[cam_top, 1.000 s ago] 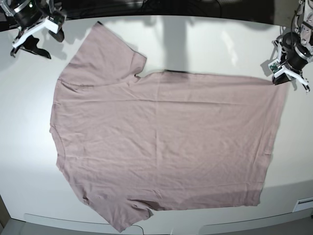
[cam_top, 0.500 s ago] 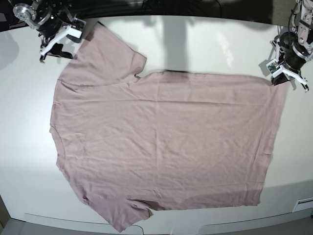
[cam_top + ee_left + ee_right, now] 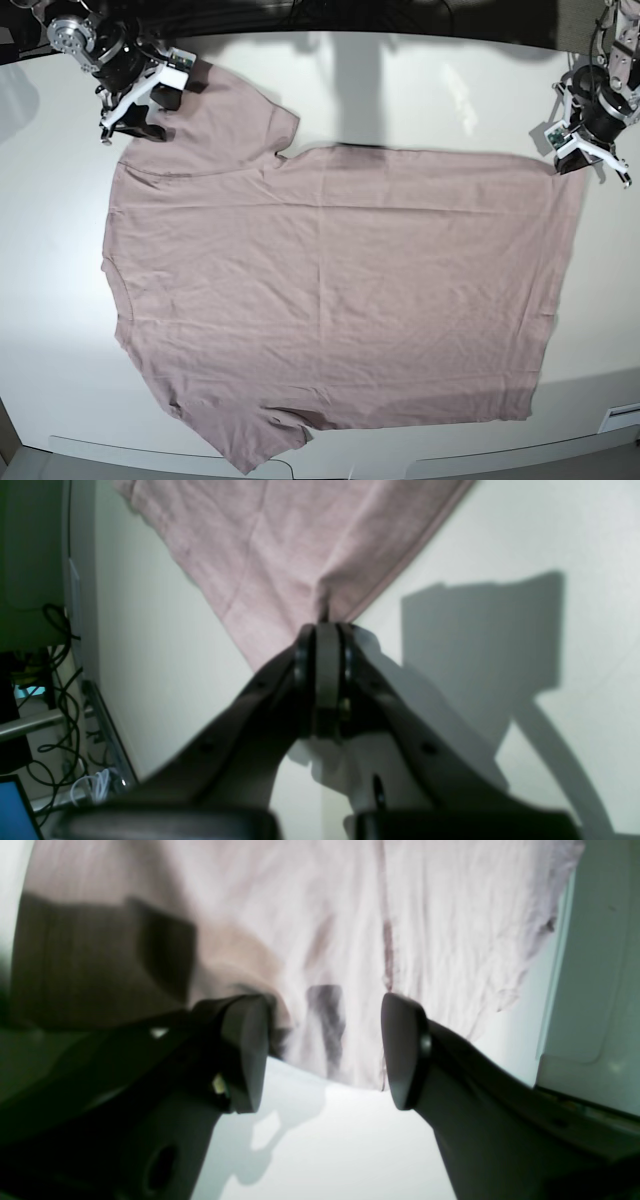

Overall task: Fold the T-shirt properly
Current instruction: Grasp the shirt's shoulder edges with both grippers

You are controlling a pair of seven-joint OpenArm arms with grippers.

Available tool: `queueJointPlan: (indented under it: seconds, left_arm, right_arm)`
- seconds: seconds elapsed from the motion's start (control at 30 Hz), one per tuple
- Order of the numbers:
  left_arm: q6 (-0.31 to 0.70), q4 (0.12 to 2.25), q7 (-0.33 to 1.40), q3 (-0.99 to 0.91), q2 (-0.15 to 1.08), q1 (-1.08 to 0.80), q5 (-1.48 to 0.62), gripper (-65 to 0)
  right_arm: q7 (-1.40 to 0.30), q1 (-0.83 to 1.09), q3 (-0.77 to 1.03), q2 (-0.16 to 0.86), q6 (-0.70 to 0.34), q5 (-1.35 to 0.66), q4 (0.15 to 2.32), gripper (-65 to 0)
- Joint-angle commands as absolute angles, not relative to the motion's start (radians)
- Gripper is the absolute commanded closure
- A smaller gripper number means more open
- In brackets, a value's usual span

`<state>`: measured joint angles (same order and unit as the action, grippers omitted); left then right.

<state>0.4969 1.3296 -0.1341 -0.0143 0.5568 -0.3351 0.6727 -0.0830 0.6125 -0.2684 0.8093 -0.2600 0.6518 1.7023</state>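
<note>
The left gripper point(image 3: 327, 630) is pressed together on a corner of the T-shirt point(image 3: 330, 290), at the hem end near the table's point(image 3: 420, 90) far edge; in the left wrist view the cloth puckers into a small peak just where the jaws meet, so the pinch looks secure. The right gripper point(image 3: 322, 1050) stands spread, its two fingers point(image 3: 245, 1050) apart over the edge of the upper sleeve, with cloth showing between them but nothing pinched; whether the tips touch the fabric I cannot tell.

The T-shirt lies flat and spread across the white table, collar end toward the right arm's side, hem toward the left arm's, one sleeve at the far edge and one at the near edge.

It should handle as light, limp cloth; it will drape and drag rather than hold shape, so a single pinched corner will pull a ridge across it. The better holds seem to be the seamed corners, hem and sleeve or shoulder, lifted together.

Counted: one T-shirt; two sleeves in view; two grippers; one table.
</note>
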Motion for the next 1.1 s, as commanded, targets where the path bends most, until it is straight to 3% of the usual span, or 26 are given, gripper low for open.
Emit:
queueJointPlan:
  seconds: [0.0,0.13,0.27,0.43,0.6,0.77,1.07]
  left_arm:
    - [0.62,1.308,-0.074,0.004,0.549,-0.369,0.707,0.0]
    - [0.62,1.308,-0.075,0.004,0.549,-0.368,0.707,0.0]
    - [0.62,1.308,-0.075,0.004,0.549,-0.368,0.707,0.0]
    - [0.62,1.308,-0.074,0.004,0.549,-0.369,0.707,0.0]
    - [0.62,1.308,-0.071,0.004,0.549,-0.369,0.707,0.0]
    - [0.62,1.308,-0.071,0.004,0.549,-0.369,0.707,0.0]
    - [0.62,1.311,-0.064,-0.001,0.563,-0.4,0.544,0.0]
  right_arm:
    - [-0.081,0.609,-0.265,0.822,-0.266,0.652,1.701,-36.2]
    - [-0.055,0.61,-0.265,0.822,-0.267,0.651,1.691,-35.8]
    - [-0.032,0.596,-0.265,0.802,-0.311,0.647,1.675,-29.1]
    - [-0.023,0.558,-0.27,0.773,-0.357,0.569,1.652,-26.8]
    - [-0.035,0.554,-0.271,0.773,-0.39,0.559,1.652,-17.8]
    - [-0.137,0.547,-0.271,0.773,-0.389,0.419,1.652,0.0]
    - [-0.171,0.567,-0.263,0.793,-0.373,0.268,1.683,0.0]
